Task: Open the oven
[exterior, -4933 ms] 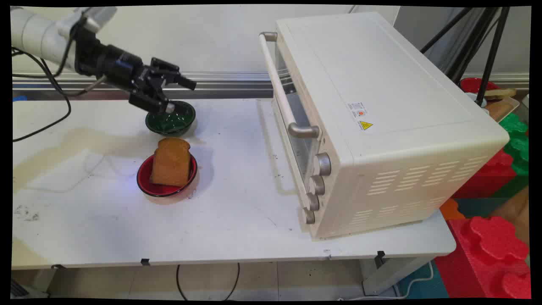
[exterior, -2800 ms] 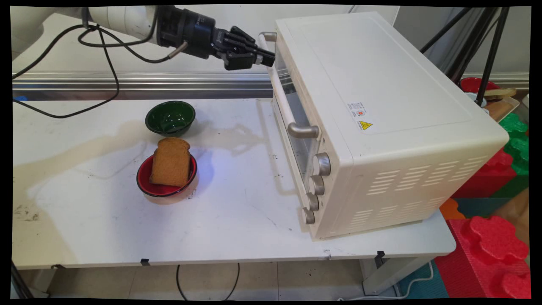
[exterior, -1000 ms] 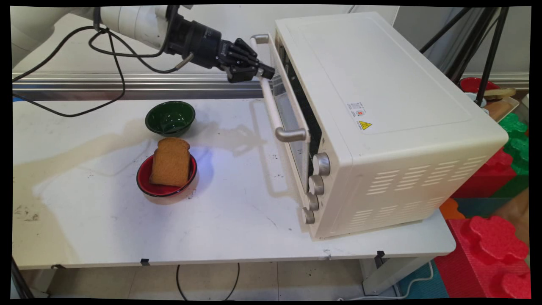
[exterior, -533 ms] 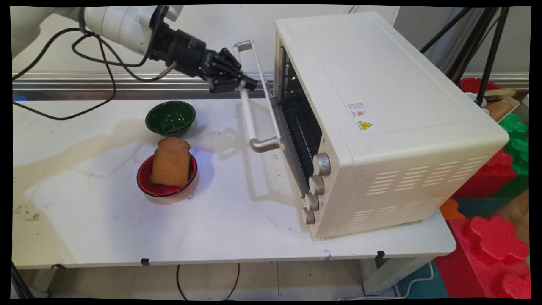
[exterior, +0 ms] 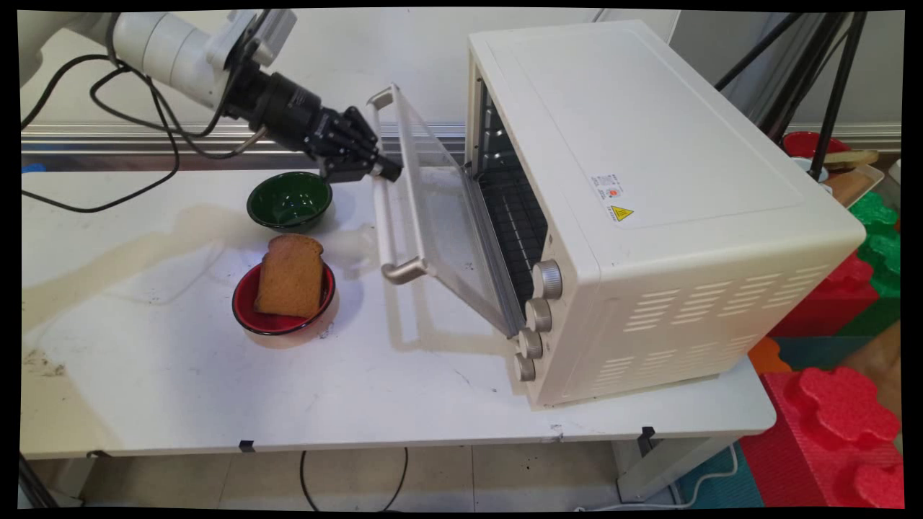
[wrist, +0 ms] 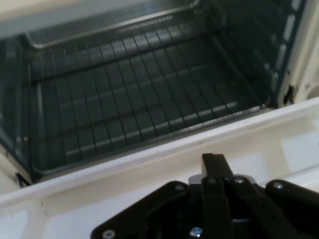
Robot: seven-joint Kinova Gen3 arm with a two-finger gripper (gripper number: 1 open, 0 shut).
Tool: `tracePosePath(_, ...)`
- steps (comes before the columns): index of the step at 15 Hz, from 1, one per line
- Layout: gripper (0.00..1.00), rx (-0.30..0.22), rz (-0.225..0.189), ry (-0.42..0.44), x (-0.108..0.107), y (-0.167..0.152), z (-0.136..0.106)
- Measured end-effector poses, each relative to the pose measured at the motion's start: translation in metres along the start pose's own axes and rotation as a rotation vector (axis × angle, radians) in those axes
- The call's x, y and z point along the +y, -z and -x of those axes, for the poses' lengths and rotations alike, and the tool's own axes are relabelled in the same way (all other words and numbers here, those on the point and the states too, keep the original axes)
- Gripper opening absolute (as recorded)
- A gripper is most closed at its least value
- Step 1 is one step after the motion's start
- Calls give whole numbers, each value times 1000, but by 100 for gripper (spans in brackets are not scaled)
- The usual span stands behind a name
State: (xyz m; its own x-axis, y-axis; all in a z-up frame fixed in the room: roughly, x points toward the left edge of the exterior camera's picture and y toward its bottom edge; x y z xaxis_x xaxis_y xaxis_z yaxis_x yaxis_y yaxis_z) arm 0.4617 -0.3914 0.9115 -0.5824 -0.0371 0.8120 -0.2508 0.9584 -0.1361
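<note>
Clamped on the oven's handle (exterior: 382, 209), our gripper (exterior: 386, 171) holds the door (exterior: 440, 223) half open, tilted out from the oven (exterior: 649, 202). We see a green bowl (exterior: 290, 200) just below the hand and toast (exterior: 290, 275) in a red bowl (exterior: 249, 310) nearer us. From the hand, we look over the gripper (wrist: 214, 164) and door edge (wrist: 149, 159) onto the wire rack (wrist: 139, 99).

White table (exterior: 180, 389), toaster oven (exterior: 649, 202), green bowl (exterior: 290, 200), red bowl (exterior: 249, 310).
</note>
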Motion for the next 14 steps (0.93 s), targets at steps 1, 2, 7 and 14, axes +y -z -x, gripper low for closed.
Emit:
tracePosePath(1,0,-8,2,-2,1,1,3)
tracePosePath(2,0,-21,4,-3,2,2,8)
tracePosePath(7,0,-93,18,-11,12,5,40)
tracePosePath(14,0,-172,29,-24,27,0,83)
